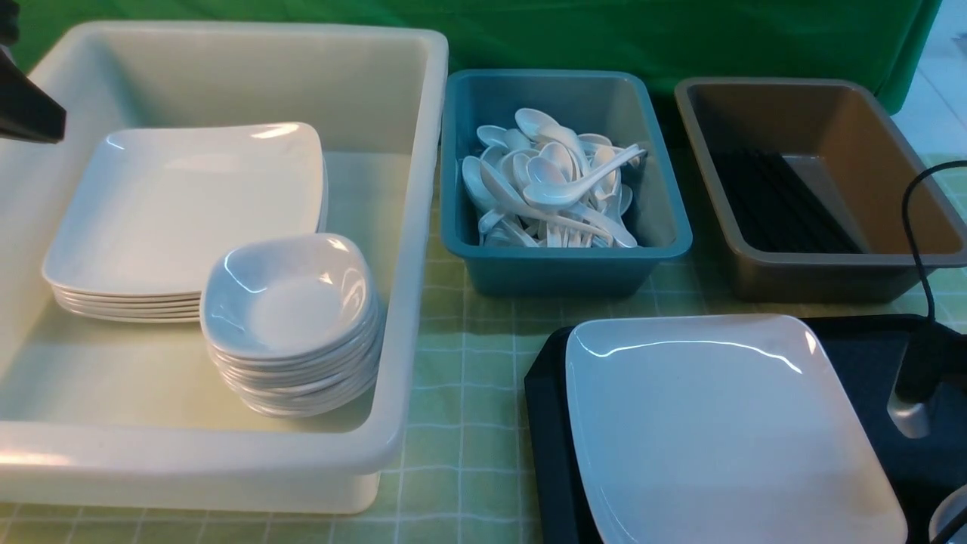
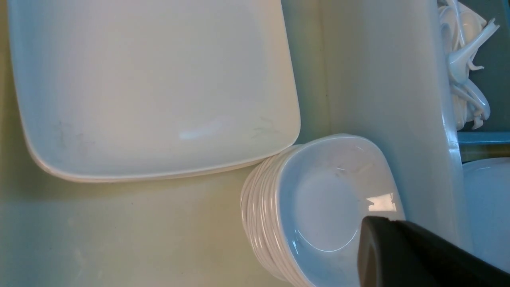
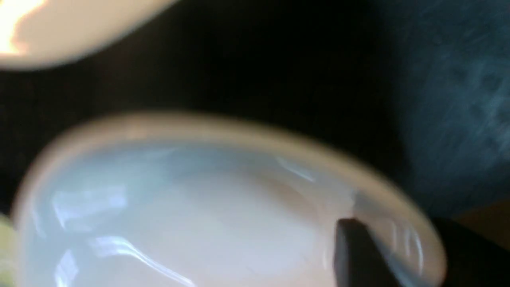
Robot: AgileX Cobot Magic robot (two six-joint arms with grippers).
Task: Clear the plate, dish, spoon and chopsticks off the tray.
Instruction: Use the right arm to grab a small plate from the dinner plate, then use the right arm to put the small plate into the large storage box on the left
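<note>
The large white square plate (image 1: 718, 431) lies on the black tray (image 1: 548, 423) at the front right. A small white dish (image 1: 953, 517) shows at the bottom right corner, on the tray beside the plate. In the right wrist view my right gripper (image 3: 394, 227) is shut on this dish (image 3: 179, 211), one finger (image 3: 350, 251) inside the rim and the other outside; the view is blurred. My left gripper (image 2: 382, 219) is shut and empty, above a stack of small dishes (image 2: 318, 207). No spoon or chopsticks show on the tray.
A big white tub (image 1: 408, 249) at the left holds a stack of plates (image 1: 181, 204) and a stack of small dishes (image 1: 291, 317). A teal tub (image 1: 665, 219) holds several spoons. A brown tub (image 1: 891, 204) holds black chopsticks (image 1: 786, 204). My right arm's cable (image 1: 918, 249) hangs over the tray.
</note>
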